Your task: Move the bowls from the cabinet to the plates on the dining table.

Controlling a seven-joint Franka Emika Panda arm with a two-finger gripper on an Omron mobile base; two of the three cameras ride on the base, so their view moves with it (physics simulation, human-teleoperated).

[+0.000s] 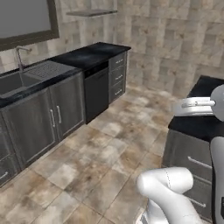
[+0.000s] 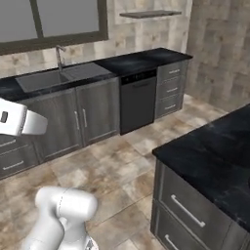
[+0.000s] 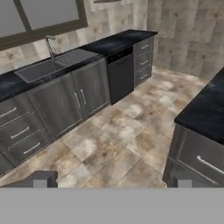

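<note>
From my left, the sink is my landmark: right of it come the black dishwasher, then bare floor, then the dining table at far right, nearest to me. My gripper has its fingertips set well apart, holding nothing. No wall cabinet, bowls or plates are in sight, so I judge I must turn to find them.

No legible text — none anywhere.
</note>
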